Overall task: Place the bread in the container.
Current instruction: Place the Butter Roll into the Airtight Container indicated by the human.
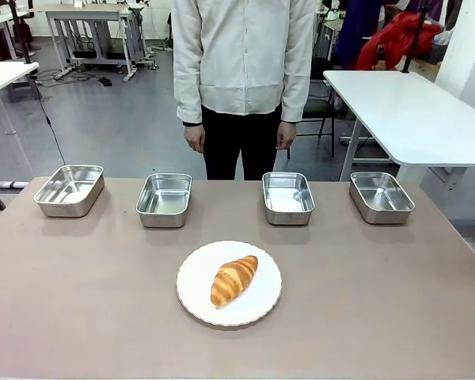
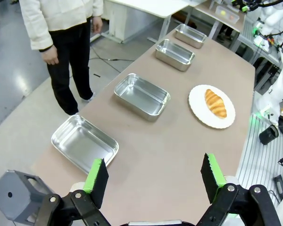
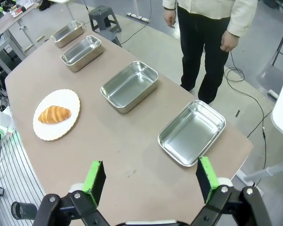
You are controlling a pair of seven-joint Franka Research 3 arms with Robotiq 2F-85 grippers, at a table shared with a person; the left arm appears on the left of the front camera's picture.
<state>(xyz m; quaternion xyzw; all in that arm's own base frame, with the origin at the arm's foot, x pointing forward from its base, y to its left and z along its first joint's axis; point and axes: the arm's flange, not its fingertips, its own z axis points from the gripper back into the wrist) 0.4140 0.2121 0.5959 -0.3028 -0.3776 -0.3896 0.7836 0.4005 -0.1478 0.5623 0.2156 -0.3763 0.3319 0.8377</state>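
Observation:
A golden-brown croissant (image 1: 233, 279) lies on a round white plate (image 1: 194, 294) at the table's front middle. It is also seen as the croissant (image 2: 215, 102) in the left wrist view and the croissant (image 3: 54, 114) in the right wrist view. Several identical steel pans stand in a row along the far side: pan (image 1: 69, 190), pan (image 1: 164, 199), pan (image 1: 287, 198), pan (image 1: 381, 196). My left gripper (image 2: 153, 176) is open and empty, high above the table's left end. My right gripper (image 3: 151, 179) is open and empty above the right end.
A person in a cream jacket (image 1: 245, 55) stands at the far edge behind the middle pans, hands hanging at the sides. A white table (image 1: 412, 111) stands at the back right. Bare brown tabletop (image 1: 79, 301) surrounds the plate.

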